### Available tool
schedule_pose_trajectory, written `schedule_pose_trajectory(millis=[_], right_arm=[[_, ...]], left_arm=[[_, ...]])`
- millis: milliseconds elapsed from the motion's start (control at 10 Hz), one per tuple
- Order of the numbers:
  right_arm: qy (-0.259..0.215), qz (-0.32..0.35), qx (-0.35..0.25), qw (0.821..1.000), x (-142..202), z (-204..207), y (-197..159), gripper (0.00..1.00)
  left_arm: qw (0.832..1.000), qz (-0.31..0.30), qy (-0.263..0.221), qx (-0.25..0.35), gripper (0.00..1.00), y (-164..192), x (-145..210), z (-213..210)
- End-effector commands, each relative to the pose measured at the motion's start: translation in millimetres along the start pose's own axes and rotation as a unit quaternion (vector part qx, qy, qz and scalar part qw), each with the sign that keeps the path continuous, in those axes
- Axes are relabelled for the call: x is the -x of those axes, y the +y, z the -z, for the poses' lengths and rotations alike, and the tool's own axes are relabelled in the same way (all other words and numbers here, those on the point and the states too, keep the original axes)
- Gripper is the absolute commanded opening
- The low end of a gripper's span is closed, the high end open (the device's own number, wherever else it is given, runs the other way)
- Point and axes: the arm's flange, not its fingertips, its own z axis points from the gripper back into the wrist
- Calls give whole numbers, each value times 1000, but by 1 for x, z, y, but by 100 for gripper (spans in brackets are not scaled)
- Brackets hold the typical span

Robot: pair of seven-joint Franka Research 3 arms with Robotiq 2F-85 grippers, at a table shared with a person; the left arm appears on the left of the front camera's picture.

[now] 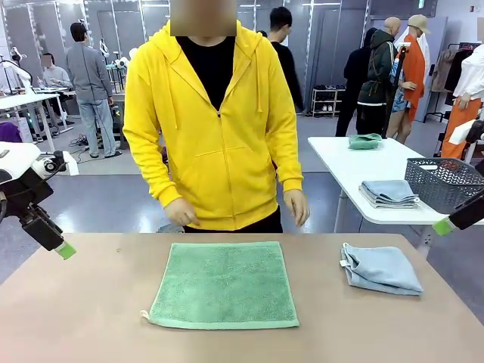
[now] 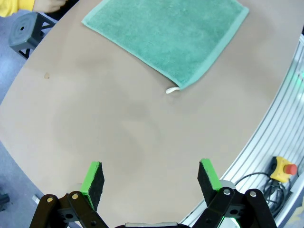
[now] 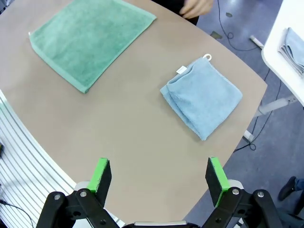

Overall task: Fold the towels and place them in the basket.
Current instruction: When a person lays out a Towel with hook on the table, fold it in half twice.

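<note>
The left gripper (image 2: 152,176) had black linkage fingers (image 2: 98,186), bright green pads (image 2: 90,175) and pale metal pins at the joints. The right gripper (image 3: 159,175) was built alike. The left arm (image 1: 15,162) was white-cased. The person (image 1: 215,128) wore a yellow zip hoodie (image 1: 242,151) over a black shirt (image 1: 212,64).

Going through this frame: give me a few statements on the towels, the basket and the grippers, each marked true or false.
1. The green towel lies spread flat on the brown table. True.
2. The light blue towel is inside the basket. False: it lies folded on the brown table, and the basket stands on the white side table.
3. The left gripper and the right gripper are open and empty. True.
4. The person's hands grip the green towel. False: they are at the table's far edge, off the towel.
</note>
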Motion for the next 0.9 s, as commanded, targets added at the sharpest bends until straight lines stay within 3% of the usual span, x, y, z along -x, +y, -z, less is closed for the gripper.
schedule_pose_trajectory(millis=[0,300,400,600,800], right_arm=[[5,-4,0,1000,0,0,2,100],[0,0,0,1000,0,0,0,100],[8,-38,18,999,-5,-5,12,100],[41,-186,4,982,-32,11,69,100],[58,-317,-9,947,-50,25,130,100]], left_arm=[[1000,0,0,0,100,0,0,-1],[1000,0,0,0,100,0,0,0],[997,63,30,-35,100,-7,-6,-7],[982,172,76,-36,100,-25,-27,0],[955,277,107,7,100,-50,-39,19]])
